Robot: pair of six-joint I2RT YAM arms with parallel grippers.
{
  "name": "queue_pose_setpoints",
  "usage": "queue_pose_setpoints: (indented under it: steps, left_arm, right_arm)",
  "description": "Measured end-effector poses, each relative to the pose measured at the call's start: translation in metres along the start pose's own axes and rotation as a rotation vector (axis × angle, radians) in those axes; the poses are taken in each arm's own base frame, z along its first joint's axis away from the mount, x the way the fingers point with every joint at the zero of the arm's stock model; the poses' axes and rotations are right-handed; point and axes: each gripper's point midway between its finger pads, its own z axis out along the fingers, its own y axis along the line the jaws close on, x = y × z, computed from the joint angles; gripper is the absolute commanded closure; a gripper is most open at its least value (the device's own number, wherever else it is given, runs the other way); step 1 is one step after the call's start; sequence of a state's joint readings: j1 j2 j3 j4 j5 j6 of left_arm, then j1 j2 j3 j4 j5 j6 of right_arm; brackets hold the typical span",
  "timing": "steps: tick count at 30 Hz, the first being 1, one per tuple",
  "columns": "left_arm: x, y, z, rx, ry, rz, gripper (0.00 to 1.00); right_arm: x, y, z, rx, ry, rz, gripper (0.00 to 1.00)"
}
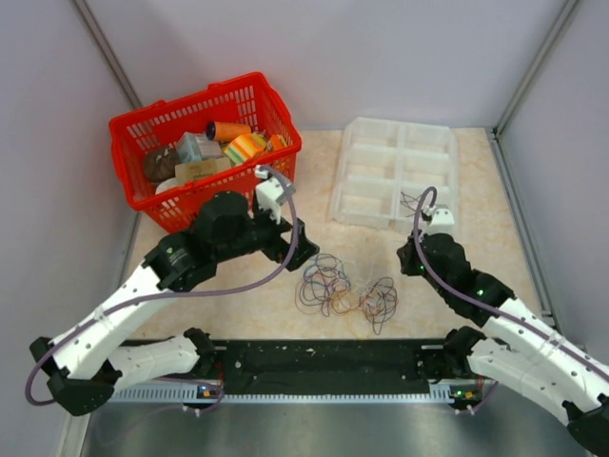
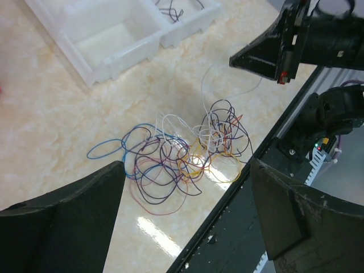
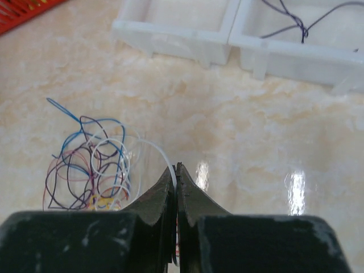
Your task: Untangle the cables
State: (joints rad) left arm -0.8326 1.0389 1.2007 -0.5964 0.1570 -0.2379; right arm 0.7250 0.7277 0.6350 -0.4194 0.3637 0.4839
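The right gripper [image 3: 176, 170] is pinched tight on a white strand [image 3: 153, 146]. The strand leaves the fingertips toward 11 o'clock and curls into the cables [image 3: 88, 165] at 9 o'clock. The left gripper [image 2: 186, 165] hangs above the same tangle, jaws spread wide and touching nothing. From above, the tangle lies on the table [image 1: 247, 300] between the two grippers, with the white tray [image 1: 381, 143] at its 1 o'clock and the red basket [image 1: 190, 107] at 11 o'clock. A lone dark strand [image 3: 298, 23] lies in one tray compartment, well apart from the heap. The right fingers cut off the tangle's near edge. From overhead the white strand is too fine to make out.
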Motion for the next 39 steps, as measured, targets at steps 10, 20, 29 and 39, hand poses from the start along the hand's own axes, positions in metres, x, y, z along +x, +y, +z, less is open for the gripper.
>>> queue_pose_setpoints:
  steps: [10,20,29,39]
  left_arm:
    - [0.021,0.002,0.016,0.062,-0.153,-0.084,0.26]
    - [0.115,-0.051,0.129,0.422,0.066,-0.48,0.43]
    - [0.145,-0.048,0.208,0.453,0.127,-0.619,0.54]
    - [0.197,0.04,0.209,0.173,0.184,-0.685,0.76]
  right_arm:
    - [-0.009,0.034,-0.017,-0.204,0.026,0.077,1.0]
    - [-0.148,0.099,-0.105,-0.509,-0.253,0.267,1.0]
    - [-0.219,0.134,-0.171,-0.728,-0.373,0.339,1.0]
    - [-0.321,0.153,-0.282,-0.908,-0.637,0.252,1.0]
